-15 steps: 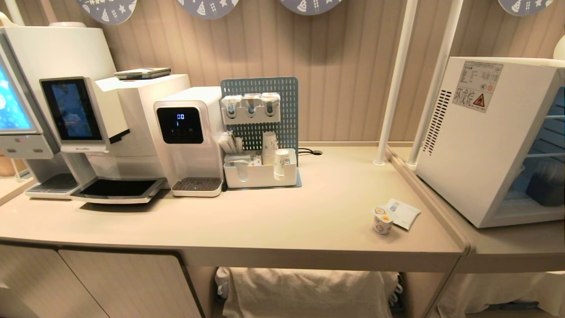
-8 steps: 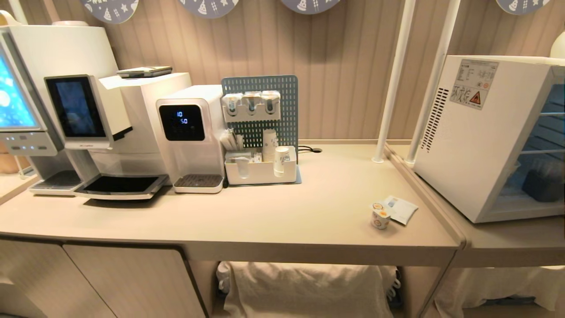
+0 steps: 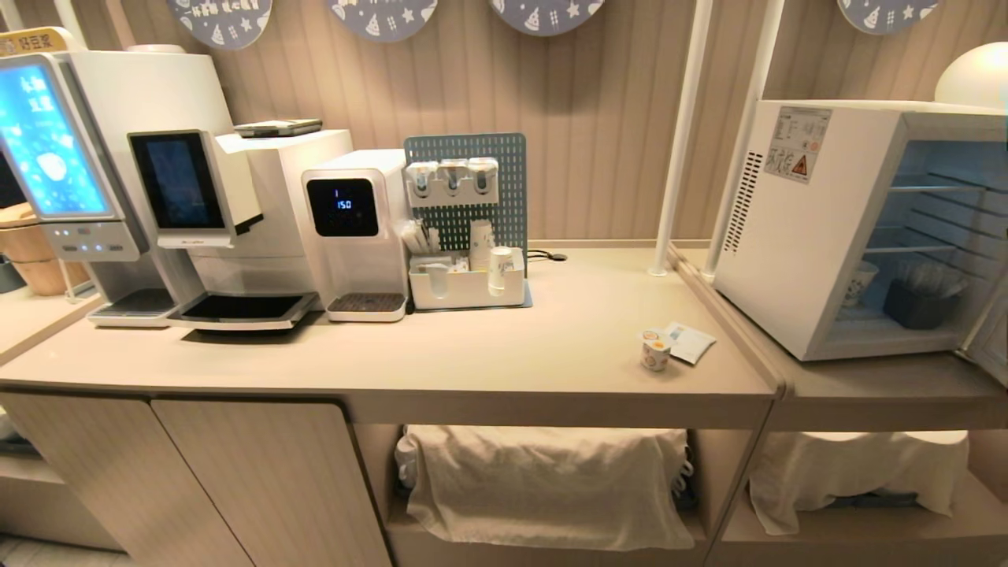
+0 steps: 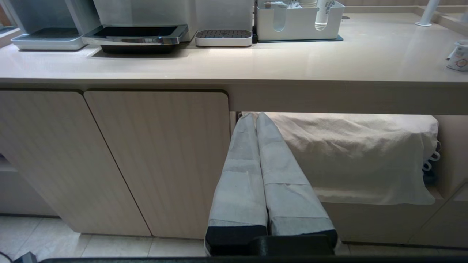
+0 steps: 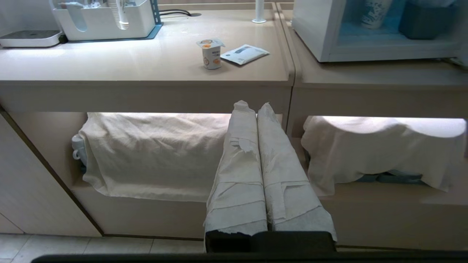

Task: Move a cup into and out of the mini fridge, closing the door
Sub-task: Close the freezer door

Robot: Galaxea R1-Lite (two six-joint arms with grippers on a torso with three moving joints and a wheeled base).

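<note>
on the counter [image 3: 472,354]: cup [image 3: 654,350] beside a packet [image 3: 691,342]
fridge [image 3: 819,228]: door [image 3: 988,339] open
left gripper [image 4: 256,117]: clenched, empty
right gripper [image 5: 255,106]: clenched, empty

On the beige table [image 3: 472,362] we see the cup [image 3: 654,350] at four o'clock, touching a flat packet [image 3: 690,342].

The left gripper [image 4: 256,115] has two long, tapering fingers [image 4: 239,175] wrapped in pale grey-white tape or paper, smooth with a few seam lines, rising from a black base block. The right gripper [image 5: 254,106] is built the same, but its fingers [image 5: 237,182] wear a whiter, more wrinkled wrapping, torn and frayed at the edges and tips, above a black mount.
</note>
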